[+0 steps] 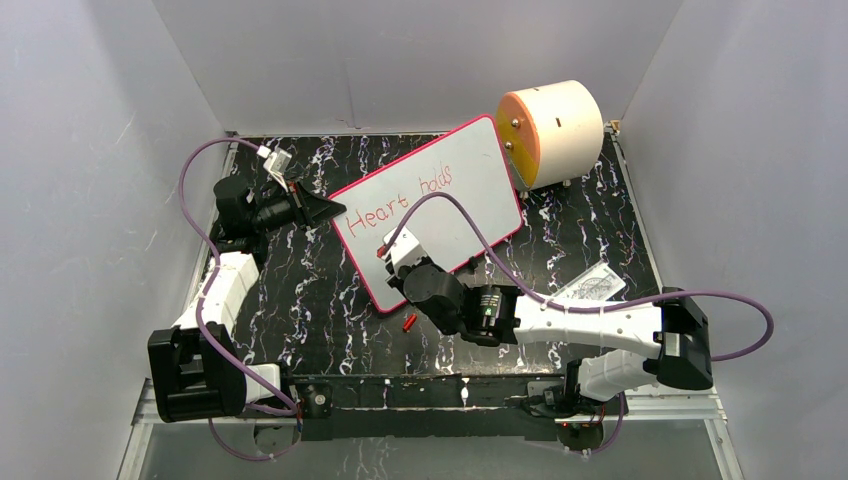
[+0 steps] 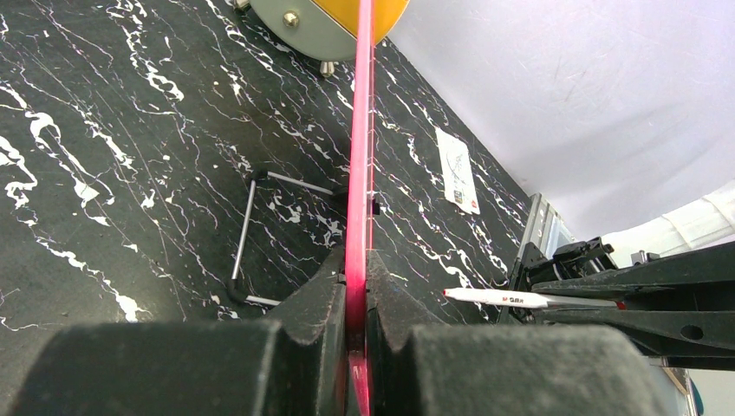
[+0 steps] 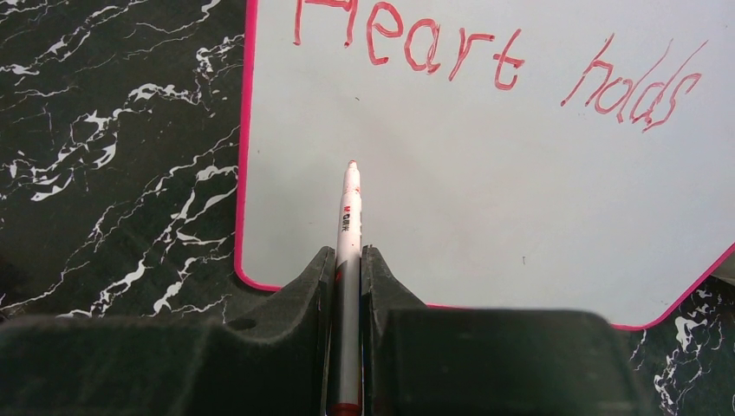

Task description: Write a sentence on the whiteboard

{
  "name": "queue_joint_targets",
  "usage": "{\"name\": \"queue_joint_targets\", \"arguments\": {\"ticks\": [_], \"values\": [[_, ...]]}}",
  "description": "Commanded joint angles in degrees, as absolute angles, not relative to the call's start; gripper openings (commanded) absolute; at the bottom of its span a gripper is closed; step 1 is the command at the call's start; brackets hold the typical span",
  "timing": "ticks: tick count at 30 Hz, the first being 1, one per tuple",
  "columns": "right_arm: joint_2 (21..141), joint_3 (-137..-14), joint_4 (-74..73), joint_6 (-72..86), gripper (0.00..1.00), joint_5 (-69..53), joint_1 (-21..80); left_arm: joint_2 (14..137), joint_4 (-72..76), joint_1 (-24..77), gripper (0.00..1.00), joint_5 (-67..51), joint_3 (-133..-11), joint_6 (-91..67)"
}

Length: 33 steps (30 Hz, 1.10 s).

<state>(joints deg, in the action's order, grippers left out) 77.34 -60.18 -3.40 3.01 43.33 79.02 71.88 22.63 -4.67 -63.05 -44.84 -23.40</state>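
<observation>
The whiteboard (image 1: 455, 190), white with a pink rim, stands tilted at the table's middle. Red lettering, the sentence (image 3: 485, 65), reads "Heart holds" along its upper part. My left gripper (image 1: 322, 210) is shut on the board's left rim (image 2: 359, 173), which shows edge-on between the fingers (image 2: 316, 290). My right gripper (image 3: 347, 253) is shut on a white marker (image 3: 348, 217). The marker's red tip points at the blank area below "Heart", near the board's lower left corner. Whether the tip touches the board I cannot tell.
A cream cylinder with an orange face (image 1: 555, 130) stands behind the board's right end. A small red cap (image 1: 408, 322) lies on the black marbled table (image 1: 300, 290) just below the board. A printed card (image 1: 590, 288) lies at the right. A wire stand (image 2: 247, 234) props the board.
</observation>
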Motion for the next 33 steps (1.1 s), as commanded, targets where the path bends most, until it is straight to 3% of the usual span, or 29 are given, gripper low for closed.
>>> {"name": "queue_joint_targets", "arguments": {"ticks": [1, 33], "values": [[77.21, -63.23, -2.46, 4.4, 0.0, 43.19, 78.62, 70.93, 19.42, -4.3, 0.0, -62.83, -45.08, -20.13], [76.85, -63.19, -2.9, 4.95, 0.0, 42.5, 78.32, 70.93, 19.32, -4.26, 0.0, -62.84, -45.18, -20.21]]}}
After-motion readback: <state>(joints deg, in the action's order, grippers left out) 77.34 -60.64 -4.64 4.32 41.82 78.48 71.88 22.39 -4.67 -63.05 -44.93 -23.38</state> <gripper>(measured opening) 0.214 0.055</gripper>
